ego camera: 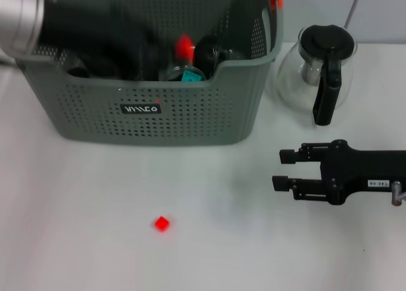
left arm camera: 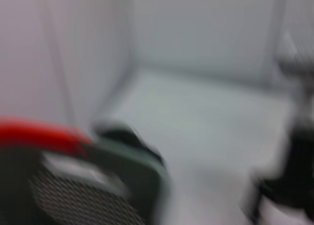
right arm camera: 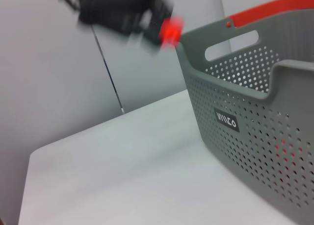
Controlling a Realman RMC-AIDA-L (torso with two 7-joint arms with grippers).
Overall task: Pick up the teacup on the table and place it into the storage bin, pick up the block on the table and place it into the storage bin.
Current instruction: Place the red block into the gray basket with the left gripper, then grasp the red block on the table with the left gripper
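The storage bin (ego camera: 152,123), grey and perforated with a black label, stands at the back of the table; it also shows as the bin (right arm camera: 255,112) and the bin (left arm camera: 122,176). My left gripper (ego camera: 166,50), blurred, hangs over the bin's inside, seen as the gripper (right arm camera: 142,16) above its rim. A red spot (ego camera: 184,45) shows at its tip. Under it in the bin lies a roundish clear thing with a teal patch (ego camera: 189,75); I cannot tell if it is the teacup. The small red block (ego camera: 162,224) lies on the table in front of the bin. My right gripper (ego camera: 279,169) rests open at the right.
A glass pot (ego camera: 317,69) with a black handle and lid stands to the right of the bin, behind the right gripper. Dark objects (ego camera: 209,50) fill part of the bin. The bin's orange handle (right arm camera: 274,9) arches over its rim.
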